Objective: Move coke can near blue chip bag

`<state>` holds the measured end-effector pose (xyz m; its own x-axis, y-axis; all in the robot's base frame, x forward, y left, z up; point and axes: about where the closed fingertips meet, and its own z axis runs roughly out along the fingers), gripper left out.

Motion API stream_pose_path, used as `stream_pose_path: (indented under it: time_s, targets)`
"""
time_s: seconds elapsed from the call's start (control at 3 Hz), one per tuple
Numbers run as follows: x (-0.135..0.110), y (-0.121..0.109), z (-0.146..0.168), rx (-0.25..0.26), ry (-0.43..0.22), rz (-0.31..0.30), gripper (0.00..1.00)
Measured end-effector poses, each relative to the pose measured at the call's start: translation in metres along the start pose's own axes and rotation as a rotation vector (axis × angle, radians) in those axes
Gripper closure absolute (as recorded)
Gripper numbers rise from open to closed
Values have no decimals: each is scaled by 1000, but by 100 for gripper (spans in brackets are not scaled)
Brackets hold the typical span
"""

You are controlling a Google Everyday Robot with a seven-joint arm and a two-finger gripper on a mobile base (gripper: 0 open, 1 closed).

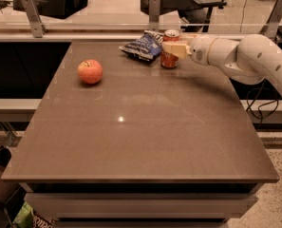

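Where your small red aluminium coke can (169, 61) stands upright, just beside the crumpled dark blue foil chip bag (141, 46) at the far edge of the brown table (145, 141), your cream two-finger gripper (172, 48) is open at it.

The table (131, 141) has a smooth brown top, slightly glossy, with a small light reflection. The coke can (169, 60) is shiny red metal; the blue chip bag (141, 46) is crumpled glossy foil. The gripper (171, 48), at the can in the upper middle of the frame, looks like matt cream plastic. The apple (89, 71) has smooth skin.
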<state>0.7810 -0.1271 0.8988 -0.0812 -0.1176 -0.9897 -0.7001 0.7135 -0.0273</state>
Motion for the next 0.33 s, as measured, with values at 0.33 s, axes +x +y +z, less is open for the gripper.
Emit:
stream_pose_path:
  time_s: [0.33]
  targets:
    - [0, 2, 2, -4, 0, 0, 0]
